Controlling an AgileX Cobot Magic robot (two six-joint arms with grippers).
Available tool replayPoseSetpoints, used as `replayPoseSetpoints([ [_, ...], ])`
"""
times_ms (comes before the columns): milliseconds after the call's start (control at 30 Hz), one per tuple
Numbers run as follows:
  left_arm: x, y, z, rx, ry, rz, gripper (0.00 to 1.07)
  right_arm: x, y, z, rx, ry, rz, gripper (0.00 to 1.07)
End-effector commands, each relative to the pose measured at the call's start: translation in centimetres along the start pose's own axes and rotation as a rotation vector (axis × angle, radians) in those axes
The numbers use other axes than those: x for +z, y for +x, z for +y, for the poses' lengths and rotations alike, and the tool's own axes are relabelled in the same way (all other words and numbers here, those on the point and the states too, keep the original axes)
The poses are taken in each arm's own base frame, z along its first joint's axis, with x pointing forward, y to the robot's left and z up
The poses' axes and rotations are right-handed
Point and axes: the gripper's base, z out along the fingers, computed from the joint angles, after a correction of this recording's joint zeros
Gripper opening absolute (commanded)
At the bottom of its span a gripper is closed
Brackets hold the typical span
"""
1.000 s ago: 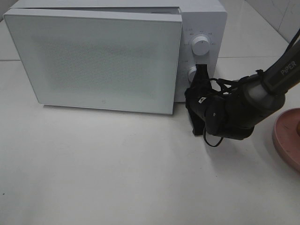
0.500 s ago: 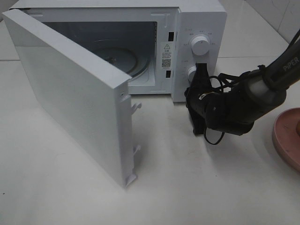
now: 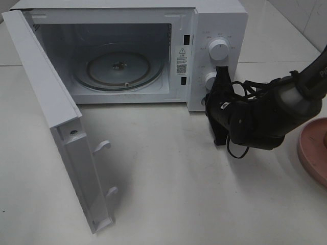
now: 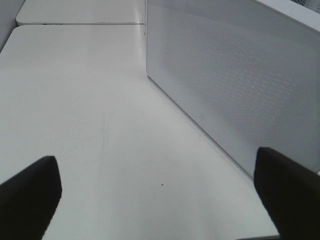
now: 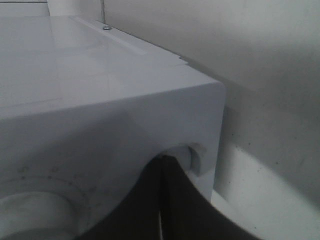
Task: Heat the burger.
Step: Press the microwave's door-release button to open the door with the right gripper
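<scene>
The burger is out of view. The white microwave [image 3: 219,20] stands at the back with its door [image 3: 61,127] swung wide open to the left. Its glass turntable [image 3: 117,66] lies bare inside. My right gripper [image 3: 209,102] is shut with nothing in it. Its tips are at the low corner of the control panel, just under the lower knob [image 3: 210,79]. In the right wrist view the shut fingertips [image 5: 161,170] meet at a small round button [image 5: 192,156]. My left gripper [image 4: 160,200] is open over bare table beside the door's perforated outer face [image 4: 240,85].
A round pink plate [image 3: 312,153] sits at the right edge, partly cut off. The upper knob [image 3: 218,49] is above the right gripper. The open door reaches out toward the front left of the white table [image 3: 168,194].
The microwave door has swung from shut to wide open on its left hinge. The right gripper has stayed at the control panel, shifting only slightly.
</scene>
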Motion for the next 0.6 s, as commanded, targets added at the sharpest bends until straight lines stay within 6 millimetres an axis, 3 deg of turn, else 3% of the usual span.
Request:
replayPoseSetpoints([
  [33,-0.2,0.2,0.0,-0.005,0.004,-0.021,1.01,-1.0,0.0,1.4,0.004,-0.069,0.003,0.0],
  [600,-0.2,0.2,0.0,-0.005,0.005,-0.021,1.01,-6.1,-1.1,0.9,-0.085,0.058,0.091,0.0],
])
